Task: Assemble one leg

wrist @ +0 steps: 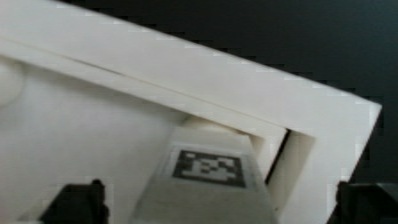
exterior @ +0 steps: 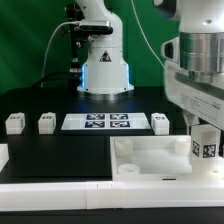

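A white leg [exterior: 205, 143] with a black-and-white tag stands upright at the corner of the big white square top [exterior: 150, 158] on the exterior view's right. My gripper [exterior: 199, 124] hangs right above it. In the wrist view the leg [wrist: 217, 160] lies between the two dark fingertips [wrist: 75, 205], which stand wide apart with a gap on each side and do not touch it. The gripper [wrist: 222, 207] is open. The top's raised rim [wrist: 214, 75] runs close beside the leg. How the leg's base sits on the top is hidden.
Three more white legs lie on the black table: two at the exterior view's left [exterior: 14, 123] [exterior: 46, 122] and one [exterior: 160, 122] right of the marker board [exterior: 97, 121]. The robot base [exterior: 103, 70] is behind it. A white wall [exterior: 60, 192] runs along the front edge.
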Robot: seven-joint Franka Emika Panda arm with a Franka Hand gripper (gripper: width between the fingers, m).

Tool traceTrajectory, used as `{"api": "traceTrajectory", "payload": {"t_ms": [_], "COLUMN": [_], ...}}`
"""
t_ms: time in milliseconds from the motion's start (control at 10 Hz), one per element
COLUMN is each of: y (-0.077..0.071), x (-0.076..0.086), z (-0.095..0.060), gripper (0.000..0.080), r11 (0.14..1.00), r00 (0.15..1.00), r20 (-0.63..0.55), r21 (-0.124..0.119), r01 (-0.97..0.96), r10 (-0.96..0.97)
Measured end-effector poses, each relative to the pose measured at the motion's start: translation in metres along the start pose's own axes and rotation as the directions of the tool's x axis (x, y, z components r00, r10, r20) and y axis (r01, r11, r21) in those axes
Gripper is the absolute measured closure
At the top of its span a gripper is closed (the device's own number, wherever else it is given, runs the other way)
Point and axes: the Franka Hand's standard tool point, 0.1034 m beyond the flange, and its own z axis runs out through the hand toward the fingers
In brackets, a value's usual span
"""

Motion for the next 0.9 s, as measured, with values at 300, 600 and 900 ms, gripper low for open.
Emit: {"api": "traceTrajectory", "payload": {"t_ms": [300, 600, 900], "y": [0.0034, 0.005, 0.0052], "x": [0.0014, 0.0012, 0.0016], "z": [-0.0004, 0.0003, 0.0003], "gripper": [0.0151, 0.0151, 0.0151], "r11": [0.904, 0.703, 0.468], "r00": [0.904, 0.704, 0.469], "r20": [0.015, 0.021, 0.026], "r21": [-0.016, -0.023, -0.019], "r01": [0.428, 0.71, 0.883], "r10": [-0.428, -0.71, -0.883]}}
